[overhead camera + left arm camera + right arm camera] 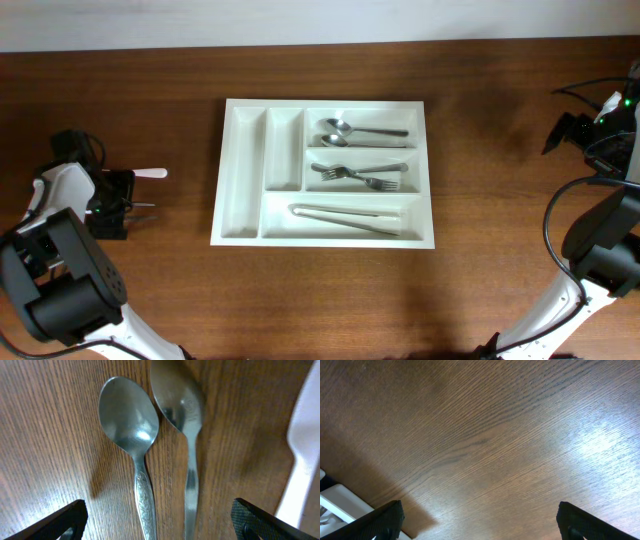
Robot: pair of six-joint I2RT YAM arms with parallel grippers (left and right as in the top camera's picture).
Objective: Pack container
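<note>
two spoons in left wrist view, container overhead

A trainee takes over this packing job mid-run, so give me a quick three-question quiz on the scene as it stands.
1. True or false: the tongs lie in the cutlery tray, in its long bottom compartment.
2. What lies on the table below the left gripper? A) two metal spoons B) a whisk C) a knife
3. Which tray compartments hold nothing?
Key: 1 true; 2 A; 3 the two narrow upright ones on the left.
</note>
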